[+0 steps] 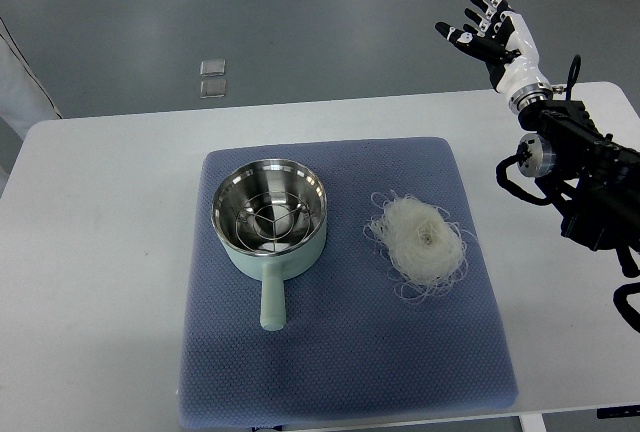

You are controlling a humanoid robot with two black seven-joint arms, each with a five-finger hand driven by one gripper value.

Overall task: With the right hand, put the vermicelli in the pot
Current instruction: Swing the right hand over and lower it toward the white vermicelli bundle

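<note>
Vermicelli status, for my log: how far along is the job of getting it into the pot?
Nothing looks done yet: the vermicelli lies in a loose nest on the blue mat, beside the pot, which holds only a wire rack. Nothing is in hand: the right hand is raised beyond the table's far edge, fingers spread, empty. Reaching, grasping and dropping it in all remain.

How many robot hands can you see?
1: the right hand, raised beyond the table's far right corner, fingers spread, holding nothing. The left hand is out of view.
</note>
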